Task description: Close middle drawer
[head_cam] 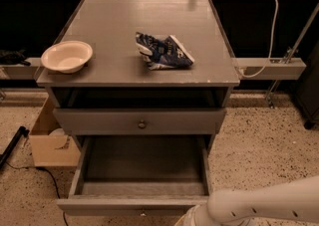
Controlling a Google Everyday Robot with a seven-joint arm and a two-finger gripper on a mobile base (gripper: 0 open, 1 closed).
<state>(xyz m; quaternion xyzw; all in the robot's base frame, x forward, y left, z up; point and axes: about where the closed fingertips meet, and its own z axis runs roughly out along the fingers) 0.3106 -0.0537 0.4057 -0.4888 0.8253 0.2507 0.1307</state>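
Note:
The middle drawer point(142, 170) is pulled far out of the grey cabinet, and its inside is empty. Its flat front point(99, 205) runs along the bottom of the camera view. The same-looking grey front with a small round knob point(142, 124) sits closed just above it. The lowest front is hidden under the open drawer. My white arm point(269, 205) comes in from the bottom right. My gripper point(192, 218) is at the picture's bottom edge, right by the right part of the drawer's front, and is mostly cut off.
On the cabinet top point(114, 26) stand a cream bowl point(67, 56) at the left and a crumpled blue chip bag point(162, 51) in the middle. A cardboard box point(47, 140) stands on the speckled floor left of the cabinet. A rail point(271, 68) and a cable point(271, 21) are at the right.

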